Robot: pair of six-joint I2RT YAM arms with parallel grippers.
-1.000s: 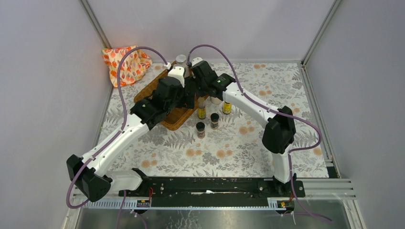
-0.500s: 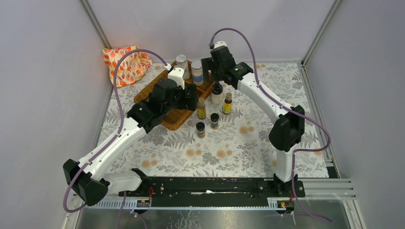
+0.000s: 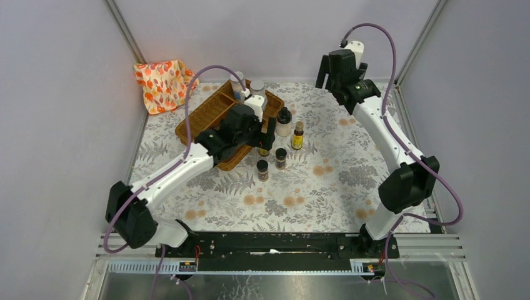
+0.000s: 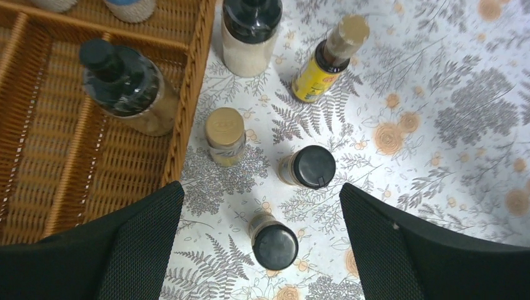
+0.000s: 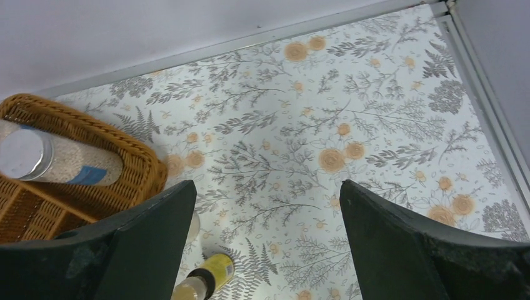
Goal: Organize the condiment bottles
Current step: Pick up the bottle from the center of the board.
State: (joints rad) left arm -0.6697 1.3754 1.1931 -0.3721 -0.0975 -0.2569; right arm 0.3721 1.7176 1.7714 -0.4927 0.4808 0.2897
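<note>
two black-capped spice jars [image 4: 306, 167] stand under the spread left gripper [image 4: 259, 190].

Below left gripper [image 4: 256, 203]: the wide-apart jaws are faced by the near spice jar [image 4: 274, 245], the far spice jar [image 4: 309, 167] and the tan-capped bottle [image 4: 225, 132]; only narrow gaps are left between them.
Left flank: passage is barred by the wicker tray [image 4: 190, 87] wall, just beside the tan-capped bottle.
Right of cluster: bare desk [image 3: 356, 156] is left free.
Below right gripper [image 5: 269, 194]: open desk is seen.
</note>
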